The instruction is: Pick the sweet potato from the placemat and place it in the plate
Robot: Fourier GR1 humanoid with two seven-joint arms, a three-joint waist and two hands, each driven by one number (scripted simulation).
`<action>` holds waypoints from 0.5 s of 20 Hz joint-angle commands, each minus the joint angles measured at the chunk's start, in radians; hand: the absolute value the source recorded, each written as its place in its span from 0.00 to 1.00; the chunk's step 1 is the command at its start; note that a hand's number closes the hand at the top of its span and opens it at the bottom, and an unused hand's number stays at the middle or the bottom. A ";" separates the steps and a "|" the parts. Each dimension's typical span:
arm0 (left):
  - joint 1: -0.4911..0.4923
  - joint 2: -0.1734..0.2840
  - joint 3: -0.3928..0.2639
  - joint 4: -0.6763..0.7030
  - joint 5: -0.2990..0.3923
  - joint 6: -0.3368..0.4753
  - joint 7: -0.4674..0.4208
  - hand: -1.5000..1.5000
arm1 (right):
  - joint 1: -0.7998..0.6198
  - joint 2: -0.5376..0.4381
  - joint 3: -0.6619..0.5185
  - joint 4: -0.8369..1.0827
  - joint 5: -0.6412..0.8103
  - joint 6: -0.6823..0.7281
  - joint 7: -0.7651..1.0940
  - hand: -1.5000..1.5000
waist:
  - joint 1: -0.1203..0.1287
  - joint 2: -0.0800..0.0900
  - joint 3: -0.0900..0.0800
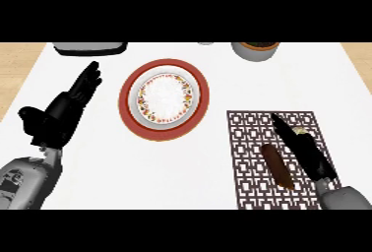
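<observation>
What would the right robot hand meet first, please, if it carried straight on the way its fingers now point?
Probably only the placemat: the right robot hand points up-left, passing beside the sweet potato. Farther on that line lies the plate, though height is unclear.

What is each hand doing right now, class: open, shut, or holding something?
Left hand: open, fingers straight, holding nothing.
Right hand: open, fingers straight beside the sweet potato, holding nothing.

A grey appliance-like thing (90, 47) sits at the far left edge of the white counter (218, 74); a grey pot with dark contents (256, 49) stands far right; wooden floor (18, 59) flanks both sides.
</observation>
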 commanded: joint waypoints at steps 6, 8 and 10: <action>0.214 -0.026 0.051 0.052 -0.023 0.045 -0.148 0.50 | -0.145 0.255 0.157 -0.079 0.306 -0.341 0.040 1.00 | 0.050 -0.011 -0.027; 0.181 -0.038 0.031 0.074 0.005 0.024 -0.080 0.50 | -0.187 -0.057 0.118 -0.059 0.574 -0.399 -0.026 1.00 | 0.024 -0.039 -0.044; 0.230 -0.065 0.042 0.093 0.014 0.033 -0.134 0.50 | -0.094 0.157 0.118 -0.066 0.584 -0.632 -0.108 0.00 | 0.011 -0.015 -0.026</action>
